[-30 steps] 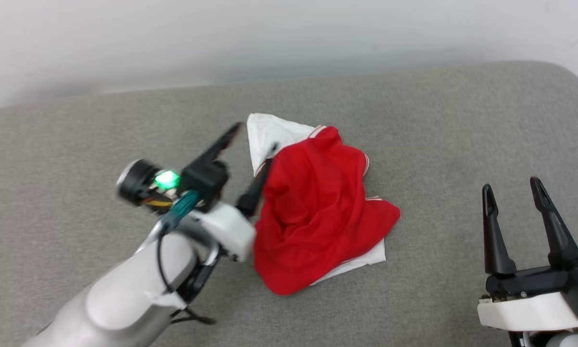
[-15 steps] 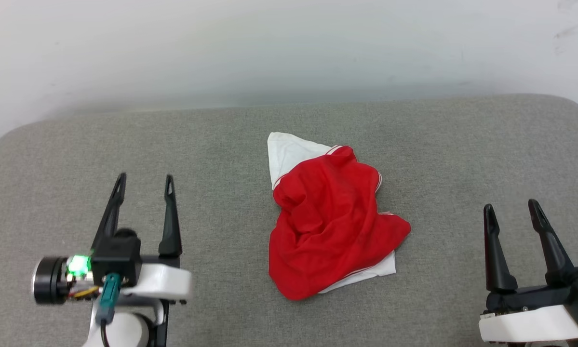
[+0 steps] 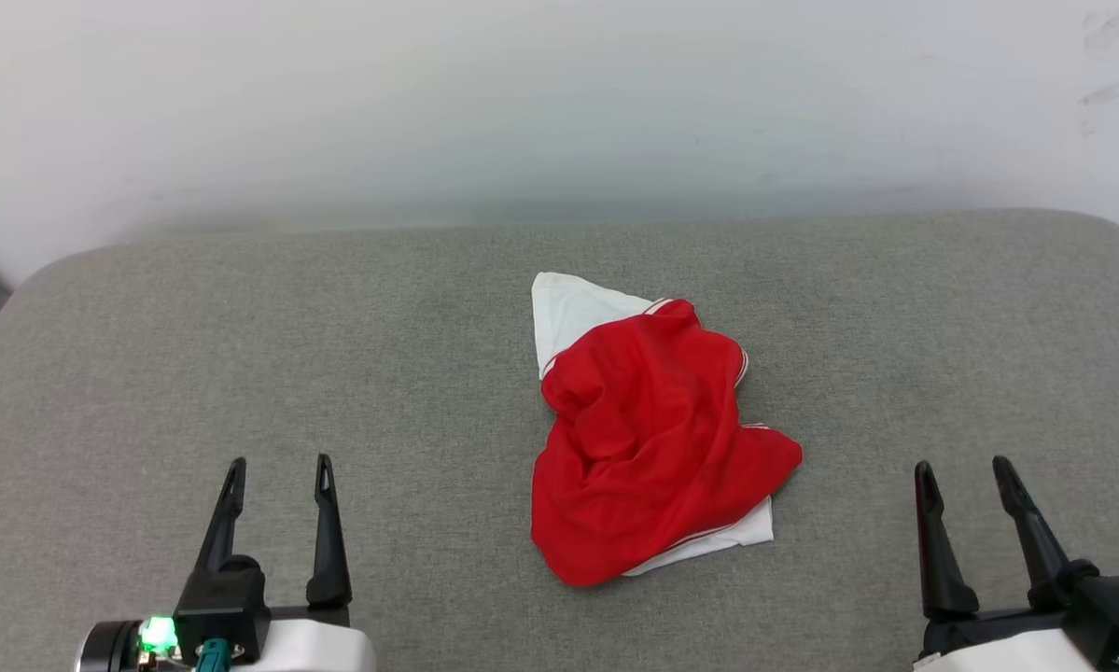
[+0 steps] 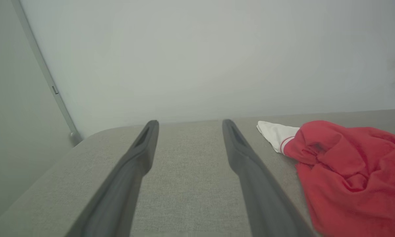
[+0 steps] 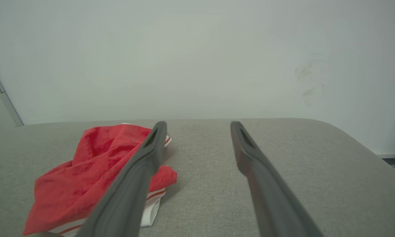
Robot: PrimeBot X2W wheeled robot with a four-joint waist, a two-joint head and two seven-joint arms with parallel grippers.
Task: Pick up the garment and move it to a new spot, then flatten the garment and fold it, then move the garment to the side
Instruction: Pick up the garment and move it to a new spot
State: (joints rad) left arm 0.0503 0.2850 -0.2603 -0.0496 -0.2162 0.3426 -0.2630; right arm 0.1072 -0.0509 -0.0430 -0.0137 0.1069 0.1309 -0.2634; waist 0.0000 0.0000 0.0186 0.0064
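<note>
The garment (image 3: 652, 439) lies crumpled in a heap in the middle of the grey cushioned surface (image 3: 428, 392), red body on top, a white sleeve poking out at its far left and white fabric at its near right. Its lettering is hidden. In the left wrist view the garment (image 4: 352, 174) lies to the right of my fingers; in the right wrist view the garment (image 5: 92, 177) lies to the left, partly behind one finger. My left gripper (image 3: 277, 467) is open at the lower left, holding nothing. At the lower right my right gripper (image 3: 962, 469) also stands open with nothing in it.
A pale wall (image 3: 559, 103) rises just behind the surface's far edge. The surface's corners are rounded at the far left and far right. A grey vertical strip (image 4: 49, 85) runs down the wall at the left.
My left arm has drawn back from the garment's left side to the lower left, fingers open. The head camera has tilted, so the whole scene sits lower. The garment lies as before.
</note>
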